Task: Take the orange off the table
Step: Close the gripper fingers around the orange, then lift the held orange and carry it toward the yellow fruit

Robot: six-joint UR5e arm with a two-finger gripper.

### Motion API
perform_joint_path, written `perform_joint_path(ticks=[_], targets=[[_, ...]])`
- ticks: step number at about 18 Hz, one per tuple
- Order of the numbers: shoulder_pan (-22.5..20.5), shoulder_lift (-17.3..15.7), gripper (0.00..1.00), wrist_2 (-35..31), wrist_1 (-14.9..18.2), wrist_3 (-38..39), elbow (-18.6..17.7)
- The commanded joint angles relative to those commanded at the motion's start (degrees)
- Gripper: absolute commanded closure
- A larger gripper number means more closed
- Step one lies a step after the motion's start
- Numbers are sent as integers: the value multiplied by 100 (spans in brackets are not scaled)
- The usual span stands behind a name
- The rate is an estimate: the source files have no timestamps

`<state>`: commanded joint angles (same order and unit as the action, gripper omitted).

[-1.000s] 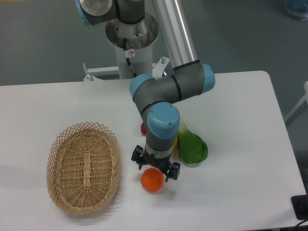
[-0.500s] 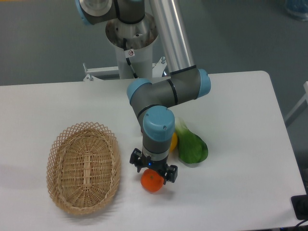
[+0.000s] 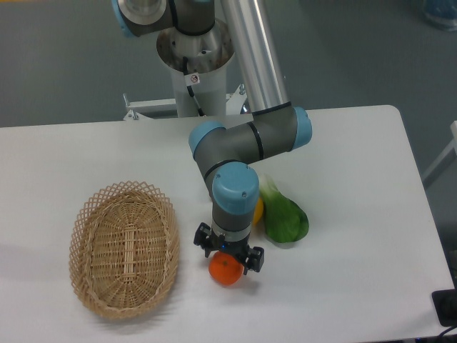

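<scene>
The orange (image 3: 225,271) lies on the white table (image 3: 357,179) near its front edge, right of the basket. My gripper (image 3: 228,251) hangs straight down over it, covering its top. The two black fingers (image 3: 203,241) stand on either side of the fruit, wider apart than it is, and I see a gap on each side. The gripper is open and the orange rests on the table.
A woven wicker basket (image 3: 123,248) sits at the front left. A green vegetable (image 3: 284,217) and a yellow fruit (image 3: 258,210) lie just right of my wrist, close behind the orange. The arm's base (image 3: 194,64) stands at the back edge.
The gripper has come down over the orange and shifted slightly left, so the fingers now flank the fruit. The orange has not moved.
</scene>
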<state>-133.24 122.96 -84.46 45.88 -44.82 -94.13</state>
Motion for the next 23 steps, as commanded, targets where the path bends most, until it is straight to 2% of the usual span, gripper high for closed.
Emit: perform_joint_path(ticks=[4,16,20,23], targets=[[0,-9,24,0,0,17,0],[0,-140,35,-18,0,18,70],[-52,-307,35,-18,18,44,333],[-193,-570,35,9,324,35,562]])
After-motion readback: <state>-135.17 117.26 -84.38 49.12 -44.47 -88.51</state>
